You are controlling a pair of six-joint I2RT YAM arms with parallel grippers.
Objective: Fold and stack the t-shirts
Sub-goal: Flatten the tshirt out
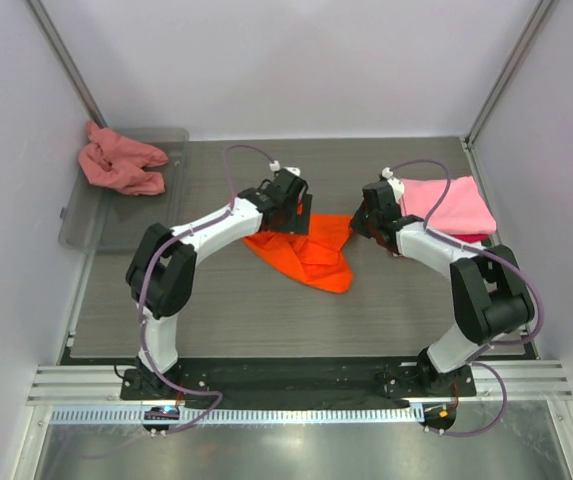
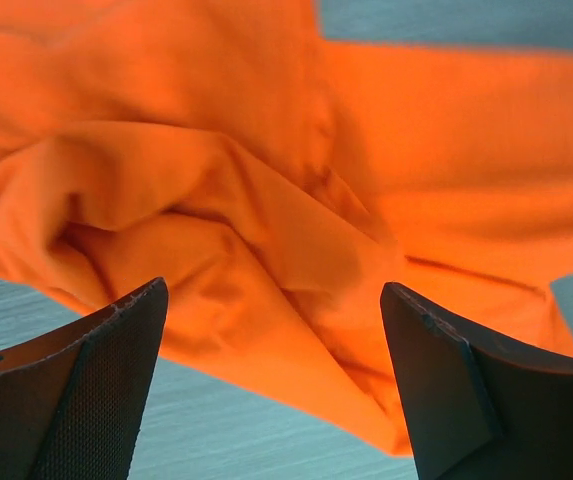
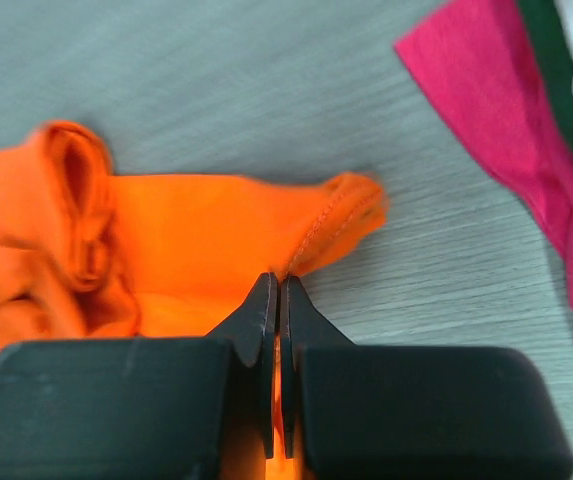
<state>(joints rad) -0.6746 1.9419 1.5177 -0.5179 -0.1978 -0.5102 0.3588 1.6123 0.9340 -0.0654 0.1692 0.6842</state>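
The bright orange t-shirt (image 1: 311,258) lies crumpled in the middle of the table. My left gripper (image 1: 291,215) hovers over its back left part. In the left wrist view this gripper (image 2: 274,290) is open, and folds of orange t-shirt (image 2: 266,180) lie between and beyond its fingers (image 2: 96,390). My right gripper (image 1: 362,226) is at the shirt's right corner. The right wrist view shows it (image 3: 279,282) shut on the orange t-shirt's stitched hem (image 3: 196,230). A folded light pink t-shirt (image 1: 451,205) lies at the back right on a crimson red one (image 1: 474,238).
A clear grey tray (image 1: 116,225) sits at the back left, with the crumpled salmon-pink t-shirt (image 1: 121,165) in its far end. The crimson shirt's edge (image 3: 506,110) shows to the right of my right gripper. Walls enclose the table on three sides.
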